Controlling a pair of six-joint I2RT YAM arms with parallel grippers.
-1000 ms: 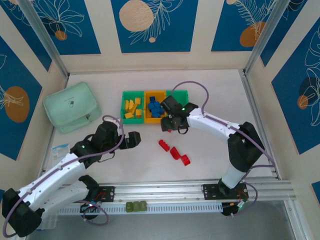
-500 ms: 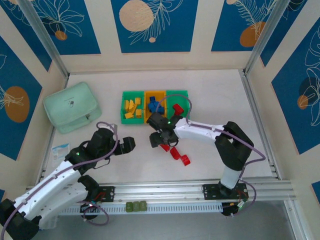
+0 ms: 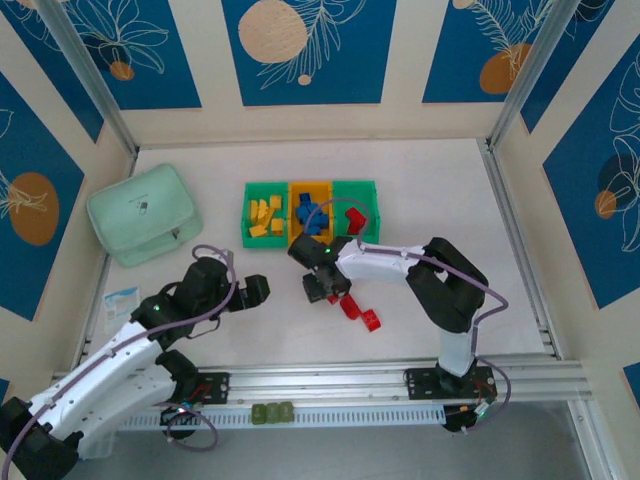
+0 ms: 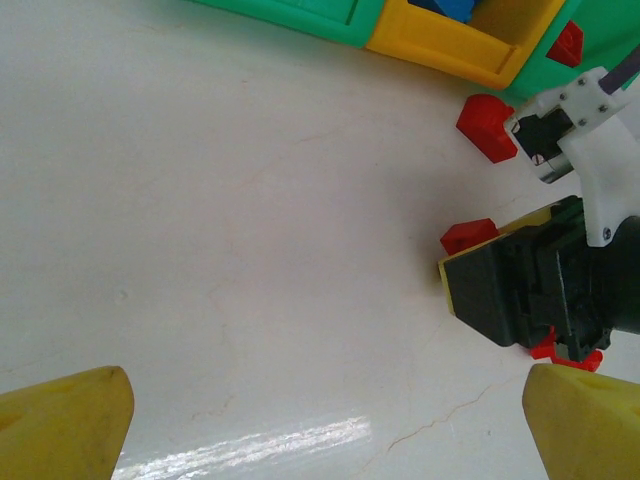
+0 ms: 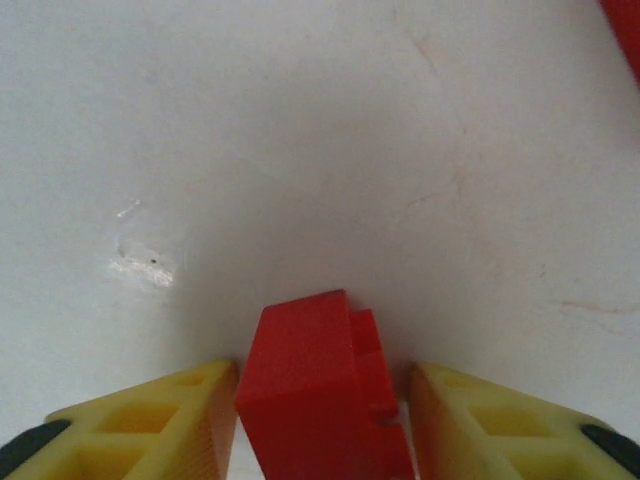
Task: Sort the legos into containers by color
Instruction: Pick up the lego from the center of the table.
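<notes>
right gripper [image 5: 322, 425] jaws closing on a red lego [image 5: 305, 360] on the white table [image 5: 300, 120], left gripper [image 4: 325, 425] jaws wide apart

Red lego [image 5: 325, 390]; green, orange, green containers [image 3: 310, 184]; mint-green box [image 3: 143, 213]; white table [image 3: 430, 190].

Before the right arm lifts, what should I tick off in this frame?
1. Red brick sits between the right gripper's fingers: ok.
2. Both fingers pressed firmly on it: cannot tell; there seems to be a sliver of gap on one side.
3. Only one brick between the fingers: ok.
4. Right green bin has room for it: ok.
5. Left gripper open and off to the side of the path: ok.
6. All reds sorted: not ok; three loose red bricks lie on the table beside the right gripper.
</notes>
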